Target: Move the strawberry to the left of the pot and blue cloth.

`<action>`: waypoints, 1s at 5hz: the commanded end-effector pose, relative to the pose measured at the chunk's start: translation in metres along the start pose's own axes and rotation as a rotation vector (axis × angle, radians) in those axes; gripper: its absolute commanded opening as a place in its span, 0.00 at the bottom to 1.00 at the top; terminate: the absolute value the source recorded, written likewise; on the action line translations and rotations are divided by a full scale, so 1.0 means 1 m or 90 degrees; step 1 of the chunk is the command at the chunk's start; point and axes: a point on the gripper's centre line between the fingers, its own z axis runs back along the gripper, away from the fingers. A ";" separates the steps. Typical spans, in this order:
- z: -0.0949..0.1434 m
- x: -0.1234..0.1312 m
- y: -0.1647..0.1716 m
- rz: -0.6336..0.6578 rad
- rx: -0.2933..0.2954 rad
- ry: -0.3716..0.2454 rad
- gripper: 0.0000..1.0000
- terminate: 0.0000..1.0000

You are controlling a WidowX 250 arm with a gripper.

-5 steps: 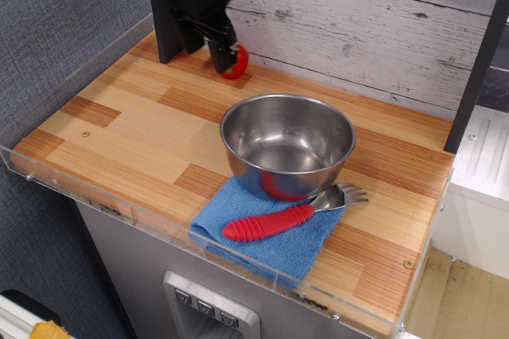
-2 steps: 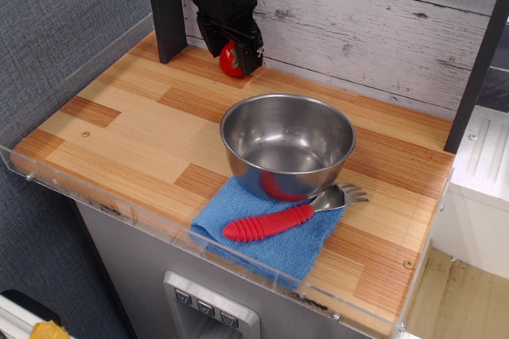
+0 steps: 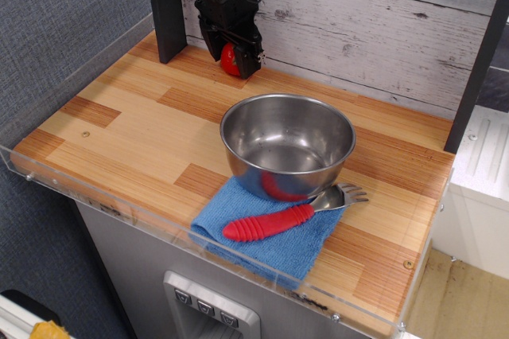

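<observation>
The strawberry (image 3: 228, 59) is small, red and glossy. It sits at the back of the wooden table by the plank wall, behind and left of the pot. My black gripper (image 3: 233, 62) comes down from above with its fingers on either side of the strawberry, closed on it and partly hiding it. The pot (image 3: 262, 180) is a large shiny steel bowl, empty, right of centre. Its front edge rests on the blue cloth (image 3: 278, 247), which lies at the table's front edge.
A spork with a ribbed red handle (image 3: 266, 226) lies on the cloth in front of the bowl. A black post (image 3: 165, 13) stands just left of the gripper. A clear acrylic lip (image 3: 159, 220) runs along the table's front and left edges. The bare wood table top (image 3: 135, 132) spreads left of the bowl.
The gripper has moved right from beside the strawberry to straddle it, then settled slightly lower with its fingers closer around it. The bowl, cloth and spork have not moved.
</observation>
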 end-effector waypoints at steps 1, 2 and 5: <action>0.032 0.013 0.005 -0.007 0.024 -0.041 0.00 0.00; 0.074 0.020 0.008 0.020 0.013 -0.059 0.00 0.00; 0.141 -0.016 0.012 0.081 0.037 -0.034 0.00 0.00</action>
